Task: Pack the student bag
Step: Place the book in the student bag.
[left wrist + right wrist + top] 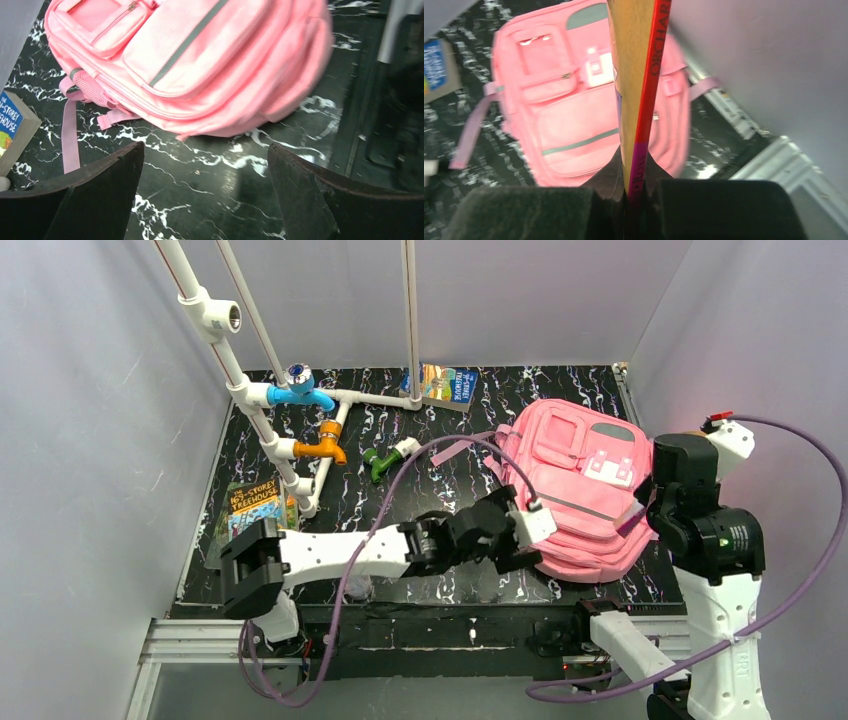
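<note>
Two arms noted. At the left of the bench (450, 490) we record a storybook (255, 506) lying flat beside a white pipe frame (262, 425). The left arm (340, 552) reaches across toward the student bag (580, 490). The left fingers (90, 200) stand wide apart with nothing between them. The bag's near edge lies on the bench just ahead of their tips; we cannot tell whether they touch it. The bag rests front-up at the right of the bench. The right fingers (524, 215) are clamped on a thin red-spined book (644, 75), held on edge by the bag's right side, with the bag lying beyond it.
</note>
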### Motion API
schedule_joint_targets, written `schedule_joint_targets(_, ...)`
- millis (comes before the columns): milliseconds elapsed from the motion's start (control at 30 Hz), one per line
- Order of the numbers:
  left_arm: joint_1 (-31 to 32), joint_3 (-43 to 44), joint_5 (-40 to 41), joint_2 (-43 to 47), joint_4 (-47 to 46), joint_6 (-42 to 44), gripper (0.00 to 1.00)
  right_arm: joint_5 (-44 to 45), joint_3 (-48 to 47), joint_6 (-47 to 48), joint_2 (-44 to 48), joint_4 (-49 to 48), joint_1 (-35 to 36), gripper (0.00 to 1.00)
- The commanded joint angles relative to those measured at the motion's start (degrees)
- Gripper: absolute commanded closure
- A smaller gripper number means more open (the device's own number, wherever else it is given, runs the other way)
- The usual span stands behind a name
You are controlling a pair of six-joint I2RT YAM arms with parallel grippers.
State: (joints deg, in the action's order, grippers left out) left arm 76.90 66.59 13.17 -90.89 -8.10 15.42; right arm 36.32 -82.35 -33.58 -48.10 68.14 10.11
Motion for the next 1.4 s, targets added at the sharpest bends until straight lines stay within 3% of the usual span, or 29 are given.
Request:
schedule_joint_targets(0, -3.41, 6.65, -6.25, -6.88, 4.16, -1.37, 0.1, 12.91, -3.87, 7.48, 2.63, 3.78, -0.09, 0.99)
schedule_joint_targets(100, -3.51, 11.32, -10.72, -12.81, 3.97, 3.48, 0.2, 12.33, -4.42, 8.45, 3.84, 4.04, -0.09, 0.99)
schedule_joint_targets(200, -3.51, 13.73, -16.33, -17.15, 3.46, 6.05, 0.26, 12.28, -5.23, 8.53, 4.77, 4.8, -0.09, 0.99)
schedule_joint_targets(300, -3.45, 15.73, -16.6, -21.28, 3.29, 7.04, 0.29, 11.22, -6.29, 7.76, 5.73, 5.52, -0.09, 0.99)
schedule_joint_targets(433, -3.51, 18.25, -7.59, -25.76, -0.19, 8.35, 0.46, 8.36, -5.72, 6.84, 7.01, 5.6, -0.09, 0.99)
schedule_joint_targets(600, -3.33, 21.54, -0.26, -28.66, -1.89, 6.94, 0.59, 6.18, -4.64, 6.34, 7.48, 5.91, -0.09, 0.99)
schedule_joint_targets(900, -3.06, 20.41, 0.67, -25.21, -2.96, 7.24, 0.55, 4.37, -3.72, 5.87, 8.33, 6.03, -0.09, 0.99)
schedule_joint_targets(1033, -3.21, 22.14, 0.53, -26.86, -2.13, 7.37, 0.59, 3.67, -3.37, 5.44, 8.7, 5.58, -0.09, 0.99)
schedule_joint_targets(1133, -3.33, 23.46, -0.83, -27.59, -1.17, 6.48, 0.72, 3.38, -3.74, 5.32, 8.72, 5.92, -0.09, 0.99)
schedule_joint_targets(1233, -3.34, 25.34, 1.52, -28.8, -0.52, 6.04, 0.98, 3.55, -3.21, 5.34, 9.01, 6.37, -0.09, 0.99)
schedule_joint_targets(1300, -3.34, 26.71, 7.17, -29.15, -0.58, 5.94, 1.0, 4.09, -2.32, 5.28, 9.01, 7.06, -0.09, 0.99)
schedule_joint_targets(1367, -3.34, 28.71, 17.93, -28.81, -0.8, 4.77, 1.0, 5.37, -1.32, 5.27, 8.62, 8.11, -0.09, 0.99)
